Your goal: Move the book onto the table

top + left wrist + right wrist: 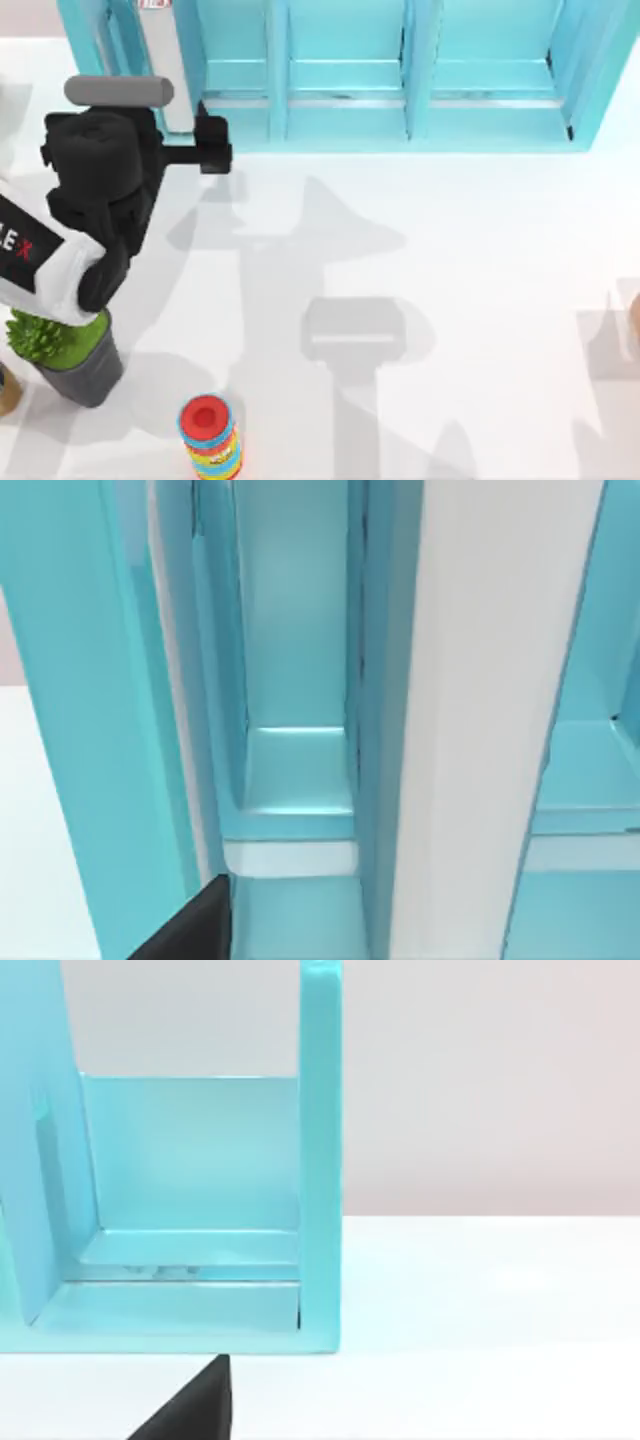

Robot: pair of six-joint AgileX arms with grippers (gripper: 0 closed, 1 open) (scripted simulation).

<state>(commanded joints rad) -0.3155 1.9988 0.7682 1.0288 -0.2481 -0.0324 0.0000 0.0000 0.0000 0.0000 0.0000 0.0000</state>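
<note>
Left gripper [205, 140], black and two-fingered, reaches at the teal compartmented shelf unit [400, 90] beside the upright white book [165, 70] in its leftmost compartment; whether its fingers are apart or closed on anything cannot be told. White letters "LE-X" mark the arm. On the plain white table [480, 260] stand a potted green plant [60, 350] and a striped canister with a red lid [208, 435].

From the left wrist, the book's white spine stands close beside teal dividers.

From the right wrist, the shelf's end compartment [200, 1210] stands on the table.

My desk [450, 260] looks smooth, matt white. The shelf [480, 110] has a slick teal finish with a soft sheen (like painted plastic). The book [165, 70] shows a pale, matt spine. My left hand [212, 142] is dull black. The pot [85, 372] looks flat grey, its plant [40, 338] bristly.
</note>
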